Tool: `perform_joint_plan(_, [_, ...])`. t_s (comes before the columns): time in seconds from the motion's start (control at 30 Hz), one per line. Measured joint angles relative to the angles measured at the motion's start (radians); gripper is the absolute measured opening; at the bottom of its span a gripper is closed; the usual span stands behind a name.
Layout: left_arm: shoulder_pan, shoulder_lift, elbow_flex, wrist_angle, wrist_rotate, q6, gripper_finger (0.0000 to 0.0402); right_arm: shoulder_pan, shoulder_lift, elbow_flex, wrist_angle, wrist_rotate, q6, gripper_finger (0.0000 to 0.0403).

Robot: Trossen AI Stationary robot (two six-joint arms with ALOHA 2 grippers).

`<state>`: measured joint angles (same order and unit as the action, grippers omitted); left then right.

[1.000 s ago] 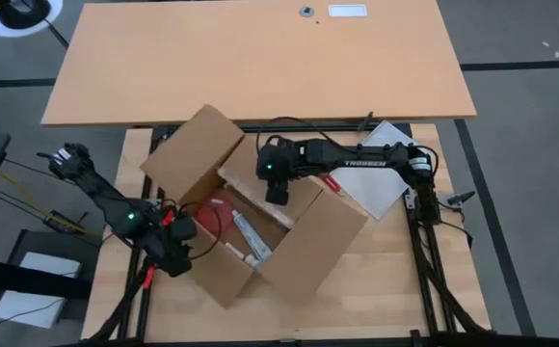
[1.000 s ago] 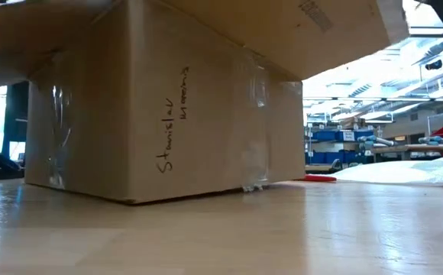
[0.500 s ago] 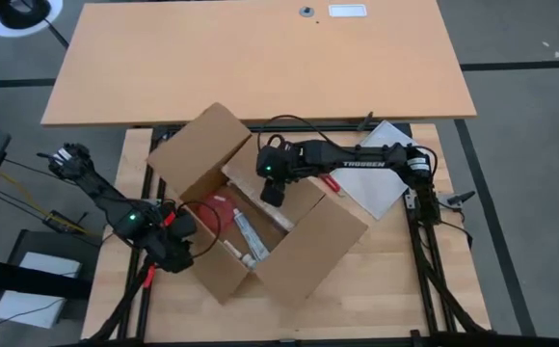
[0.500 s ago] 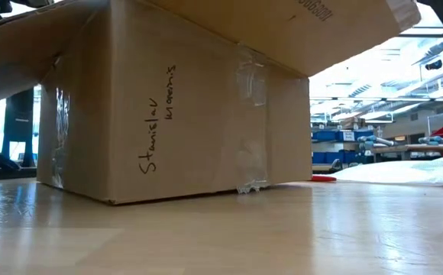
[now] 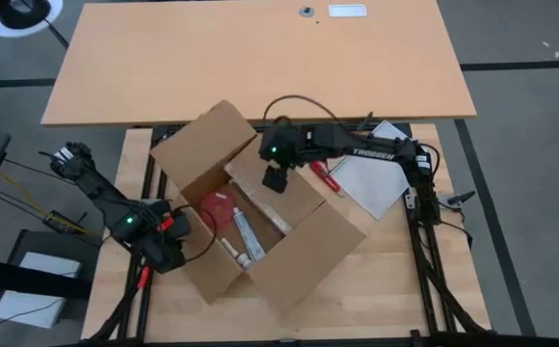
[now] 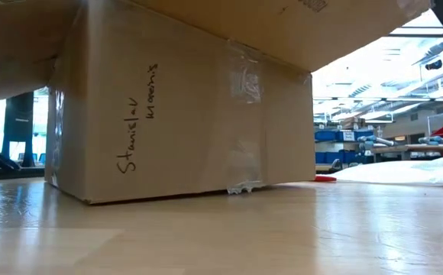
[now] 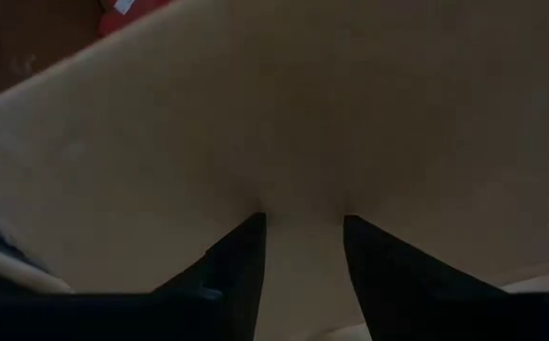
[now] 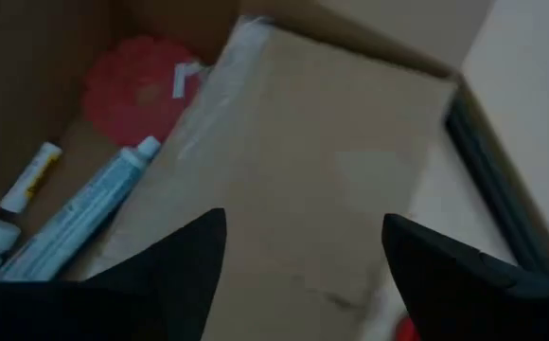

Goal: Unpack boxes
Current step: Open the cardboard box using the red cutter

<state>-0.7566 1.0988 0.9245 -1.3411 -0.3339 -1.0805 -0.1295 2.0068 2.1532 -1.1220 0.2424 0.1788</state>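
1. Carton (image 5: 251, 226) is sitting on the bench (image 5: 395, 280) with all four flaps folded out, so the opening step looks done.
2. Left pincer (image 5: 164, 253), at the carton's left corner, is touching a flap (image 7: 284, 123) with its narrowly set fingers.
3. Inside the carton are lying a red item (image 5: 217, 205), a pale tube (image 5: 246, 234) and a small white stick (image 8: 30, 176); none is out yet, so the emptying appears to be waiting.
4. Right pincer (image 5: 276, 180) is hanging over the carton's far flap, spread wide and holding nothing.
5. Right of the carton, a red-handled cutter (image 5: 326, 177) and a white sheet (image 5: 376, 178) are lying on the bench.
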Motion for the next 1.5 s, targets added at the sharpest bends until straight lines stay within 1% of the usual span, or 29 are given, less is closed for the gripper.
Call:
perform_joint_plan(0.1, [-0.017,0.000,0.000,-0.043,0.014,0.000,0.0156,-0.035,-0.002,0.012,-0.050,0.021,-0.005,0.0282])
perform_joint_plan(0.2, [-0.024,0.000,0.010,-0.089,0.050,-0.006,0.0156,-0.075,0.002,0.009,-0.145,0.024,0.011,0.0275])
perform_joint_plan(0.3, [-0.024,0.001,0.069,-0.130,0.055,-0.037,0.0156,-0.102,0.001,-0.021,-0.159,-0.038,0.045,0.0268])
perform_joint_plan(0.37, [-0.024,0.001,0.127,-0.170,0.025,-0.062,0.0156,-0.108,0.005,-0.041,-0.170,-0.067,0.057,0.0264])
perform_joint_plan(0.47, [-0.024,0.000,0.214,-0.208,-0.052,-0.108,0.0156,-0.108,0.003,-0.073,-0.180,-0.062,0.066,0.0258])
perform_joint_plan(0.53, [-0.024,0.000,0.262,-0.205,-0.124,-0.130,0.0156,-0.108,0.003,-0.097,-0.178,-0.060,0.084,0.0254])
perform_joint_plan(0.63, [-0.024,0.000,0.317,-0.159,-0.251,-0.135,0.0156,-0.108,0.003,-0.125,-0.174,-0.059,0.086,0.0249])
perform_joint_plan(0.77, [-0.014,-0.001,0.355,-0.044,-0.445,-0.133,0.0156,-0.110,0.003,-0.139,-0.175,-0.063,0.026,0.0244])
perform_joint_plan(0.83, [0.009,0.001,0.354,0.013,-0.516,-0.114,0.0156,-0.116,0.003,-0.139,-0.167,-0.074,-0.026,0.0242])
perform_joint_plan(0.87, [0.027,0.005,0.351,0.039,-0.532,-0.097,0.0156,-0.121,0.003,-0.140,-0.165,-0.079,-0.054,0.0241])
perform_joint_plan(0.97, [0.111,0.032,0.345,0.087,-0.516,-0.042,0.0156,-0.143,-0.003,-0.140,-0.189,-0.089,-0.125,0.0239])
perform_joint_plan(1.03, [0.175,0.063,0.344,0.123,-0.468,0.007,0.0156,-0.162,-0.011,-0.140,-0.218,-0.094,-0.155,0.0237])
perform_joint_plan(1.17, [0.293,0.155,0.343,0.205,-0.354,0.148,0.0156,-0.203,-0.034,-0.141,-0.252,-0.151,-0.204,0.0235])
perform_joint_plan(1.23, [0.341,0.208,0.343,0.264,-0.317,0.199,0.0156,-0.221,-0.055,-0.141,-0.252,-0.164,-0.223,0.0235])
perform_joint_plan(1.3, [0.378,0.255,0.343,0.316,-0.301,0.238,0.0156,-0.236,-0.080,-0.141,-0.237,-0.183,-0.225,0.0236])
perform_joint_plan(1.37, [0.412,0.301,0.343,0.356,-0.298,0.266,0.0156,-0.253,-0.102,-0.141,-0.217,-0.228,-0.204,0.0235])
perform_joint_plan(1.43, [0.435,0.346,0.343,0.359,-0.278,0.285,0.0156,-0.264,-0.116,-0.141,-0.213,-0.263,-0.194,0.0233])
perform_joint_plan(1.5, [0.449,0.382,0.343,0.340,-0.236,0.293,0.0156,-0.269,-0.124,-0.141,-0.224,-0.257,-0.202,0.0231])
